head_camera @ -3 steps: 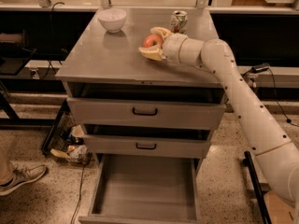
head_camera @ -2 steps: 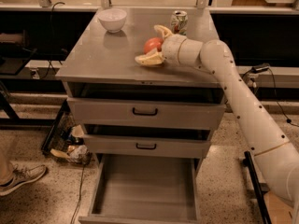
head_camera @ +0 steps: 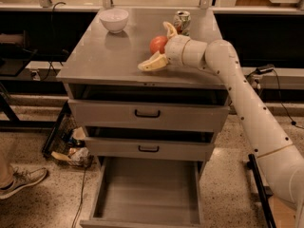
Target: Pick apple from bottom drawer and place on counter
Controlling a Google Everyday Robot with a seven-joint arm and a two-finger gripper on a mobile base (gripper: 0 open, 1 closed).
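Bottom drawer point(head_camera: 147, 198): standing pulled out, nearest; no apple showing inside.
Counter point(head_camera: 102, 56): carrying the apple, right of centre.
Gripper point(head_camera: 154, 47): hovering low over the counter, fingers spread wide, gripping nothing, apparently letting go.
Apple point(head_camera: 159, 43): sitting on the counter between the fingers.
Can point(head_camera: 182, 22): standing just beyond the far finger, crowding it.
Bowl point(head_camera: 114, 19): sitting far left, well apart.

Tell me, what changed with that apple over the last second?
The gripper spread its fingers wide and let go of the apple, which now sits on the counter between them. The white bowl, the can and the open bottom drawer stayed put.
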